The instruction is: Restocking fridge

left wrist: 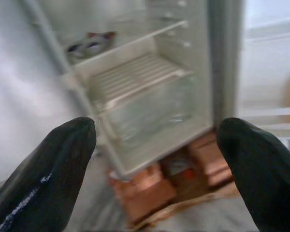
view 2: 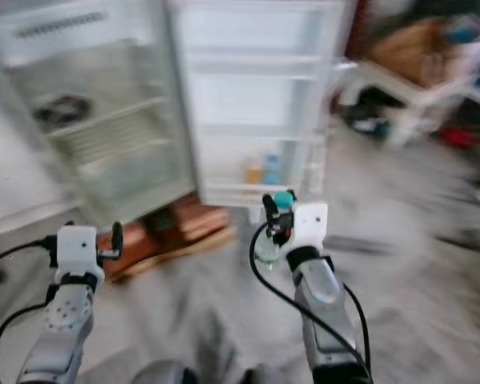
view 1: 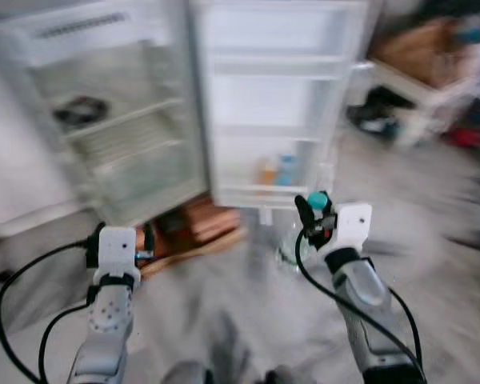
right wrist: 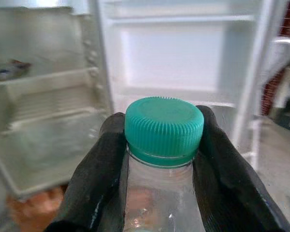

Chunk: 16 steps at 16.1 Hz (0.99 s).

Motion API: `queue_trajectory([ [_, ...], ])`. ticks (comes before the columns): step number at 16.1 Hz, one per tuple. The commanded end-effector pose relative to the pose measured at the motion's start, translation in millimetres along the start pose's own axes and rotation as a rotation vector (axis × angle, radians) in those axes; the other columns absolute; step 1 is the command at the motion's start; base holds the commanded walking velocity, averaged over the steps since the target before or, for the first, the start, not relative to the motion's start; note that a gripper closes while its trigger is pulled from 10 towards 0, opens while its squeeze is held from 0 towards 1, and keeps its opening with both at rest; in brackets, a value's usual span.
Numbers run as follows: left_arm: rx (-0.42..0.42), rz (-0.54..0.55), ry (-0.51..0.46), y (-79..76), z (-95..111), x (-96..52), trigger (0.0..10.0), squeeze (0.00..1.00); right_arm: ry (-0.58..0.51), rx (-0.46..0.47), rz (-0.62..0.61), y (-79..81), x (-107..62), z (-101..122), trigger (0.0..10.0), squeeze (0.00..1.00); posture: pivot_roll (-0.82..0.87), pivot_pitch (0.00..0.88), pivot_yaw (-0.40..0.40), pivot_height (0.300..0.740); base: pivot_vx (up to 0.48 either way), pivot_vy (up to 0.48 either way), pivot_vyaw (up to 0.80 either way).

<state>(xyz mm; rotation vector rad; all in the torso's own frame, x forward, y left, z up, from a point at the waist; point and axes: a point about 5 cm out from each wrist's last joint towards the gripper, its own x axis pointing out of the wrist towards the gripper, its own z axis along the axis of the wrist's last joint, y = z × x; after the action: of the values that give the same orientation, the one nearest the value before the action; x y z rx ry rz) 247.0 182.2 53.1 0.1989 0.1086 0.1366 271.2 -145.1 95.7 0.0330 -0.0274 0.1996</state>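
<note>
One clear plastic bottle with a green ribbed cap (right wrist: 164, 126) sits pinched at the neck in the right pincer (view 1: 315, 214), held up before the open white fridge (view 1: 120, 120). The left pincer (left wrist: 154, 159) hangs spread and empty, facing the fridge's lower shelves. One dark blurred item (view 1: 80, 110) lies on an upper clear shelf. Two small containers, one orange (view 1: 266, 171) and one blue (view 1: 286, 169), stand in the door's (view 1: 276, 96) lower rack. Reddish-brown blocks (view 1: 200, 224) lie under the fridge on the grey floor (view 1: 432, 272). A cluttered white table (view 1: 420, 84) stands to the right.
</note>
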Motion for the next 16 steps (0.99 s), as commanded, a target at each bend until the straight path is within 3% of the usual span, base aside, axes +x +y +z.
queue_trajectory([
  [1, 0.013, -0.024, -0.027, -6.3, 4.0, 0.2, 10.0, 0.0, -0.011, -0.008, -0.04, -9.1, -2.3, 1.6, 10.0, 0.0, 0.09, 0.052, -0.04, 0.74, 0.0, 0.0, 0.0],
  [6, 0.015, -0.081, -0.056, -11.2, 8.6, 0.4, 10.0, 0.0, -0.018, -0.004, -0.033, -8.6, 0.9, 2.2, 10.0, 0.0, 0.1, 0.048, -0.044, 0.74, 0.0, 0.0, 0.0],
  [16, 0.005, -0.088, -0.053, -12.3, 8.3, -0.4, 10.0, 0.0, -0.014, -0.004, -0.024, -8.2, -0.8, 1.2, 10.0, 0.0, 0.1, 0.066, -0.043, 0.74, 0.283, 0.0, 0.0],
])
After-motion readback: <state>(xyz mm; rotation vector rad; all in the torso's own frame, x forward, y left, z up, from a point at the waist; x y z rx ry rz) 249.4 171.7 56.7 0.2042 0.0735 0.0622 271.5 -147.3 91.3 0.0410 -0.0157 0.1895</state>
